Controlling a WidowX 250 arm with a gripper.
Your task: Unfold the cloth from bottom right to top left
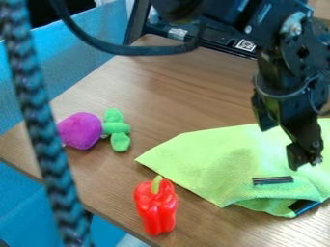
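Note:
The black gripper hangs at the right over the cloth, its two fingers apart with nothing seen between them. Below it the yellow-green cloth lies on the table, one pointed corner toward the left. Its lower right part is bunched, with a raised, rounded lower edge. A short dark strip shows on the cloth under the gripper, and a dark piece with a blue edge shows at the cloth's lower edge. Whether the fingertips touch the cloth, I cannot tell.
A red toy pepper stands left of the cloth's lower edge. Farther left lies a purple toy vegetable with green leaves. A braided cable hangs down the left side, and a black frame borders the wooden table at the back.

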